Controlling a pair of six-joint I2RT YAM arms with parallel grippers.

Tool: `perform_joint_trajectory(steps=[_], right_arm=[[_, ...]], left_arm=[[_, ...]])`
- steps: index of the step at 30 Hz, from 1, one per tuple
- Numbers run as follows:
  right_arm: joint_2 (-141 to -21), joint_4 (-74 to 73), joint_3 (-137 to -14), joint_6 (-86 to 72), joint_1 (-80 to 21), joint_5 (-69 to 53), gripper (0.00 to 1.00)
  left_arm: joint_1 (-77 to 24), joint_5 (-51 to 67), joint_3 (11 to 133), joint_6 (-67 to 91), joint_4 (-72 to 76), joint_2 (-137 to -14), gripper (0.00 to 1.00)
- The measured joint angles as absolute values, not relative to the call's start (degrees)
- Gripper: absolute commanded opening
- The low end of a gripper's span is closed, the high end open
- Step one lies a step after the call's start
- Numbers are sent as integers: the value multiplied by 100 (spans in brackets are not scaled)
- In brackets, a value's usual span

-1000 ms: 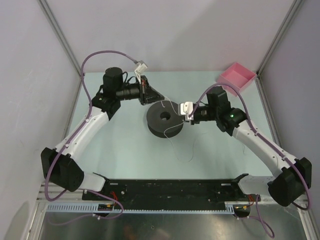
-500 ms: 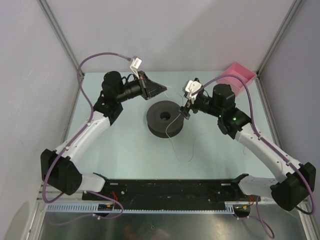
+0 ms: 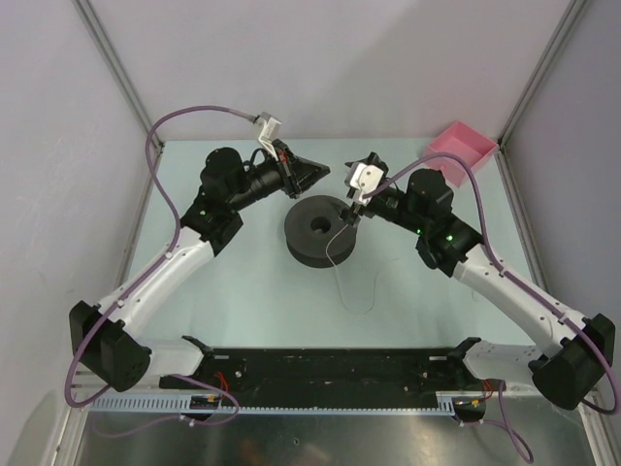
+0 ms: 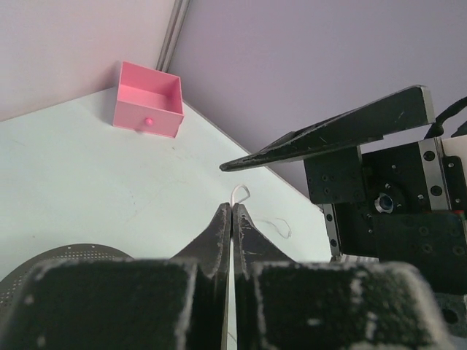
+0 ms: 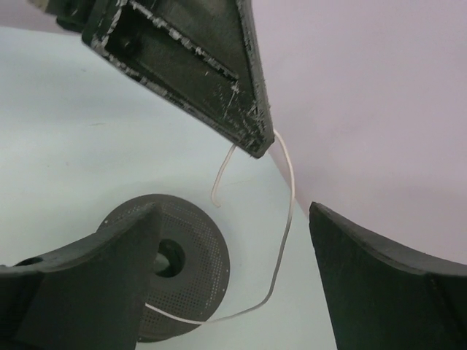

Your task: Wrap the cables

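Two hands hover by the spool (image 3: 306, 248) overhead, cable (image 3: 335, 260) trailing below the right hand (image 3: 353, 206). Left wrist: left hand (image 4: 232, 208) clenched on the cable. Right wrist: released, cable slack between its fingers (image 5: 357, 277); mid-wrap, it likely must pinch next.

The hair-fine whitish cable (image 5: 293, 193), pinched in the left fingers (image 4: 217, 232), arcs slackly onto the dark spool (image 3: 319, 231), its tail trailing across the worktop (image 3: 243, 282) toward six o'clock.

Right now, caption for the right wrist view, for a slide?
Left gripper pinches the thin white wire above the dark spool; right gripper open.
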State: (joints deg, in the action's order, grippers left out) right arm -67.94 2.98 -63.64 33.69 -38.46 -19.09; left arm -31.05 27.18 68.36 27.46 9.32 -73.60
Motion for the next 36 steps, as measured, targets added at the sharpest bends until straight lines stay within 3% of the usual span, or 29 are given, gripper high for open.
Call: perform_joint_trajectory(steps=[9,24,33,35,36], right_arm=[[-6917,585,-6364,3573,-4014,-1780,47],[-7078,764,-6364,3642,-4080,-1564,33],[-7098,843,-6364,3437,-4014,-1566,3],[-7109,843,-6364,3406,-3977,-1566,1],[-7118,847,-6364,3393,-3951,-1566,0]], left_arm=[[-3229,2279,6836,2626,882,-7338,0],[-3301,2062,6836,2486,867,-7338,0],[-3317,2060,6834,2390,869,-7336,0],[-3317,2058,6834,2390,869,-7336,1],[-3317,2060,6831,2390,869,-7334,6]])
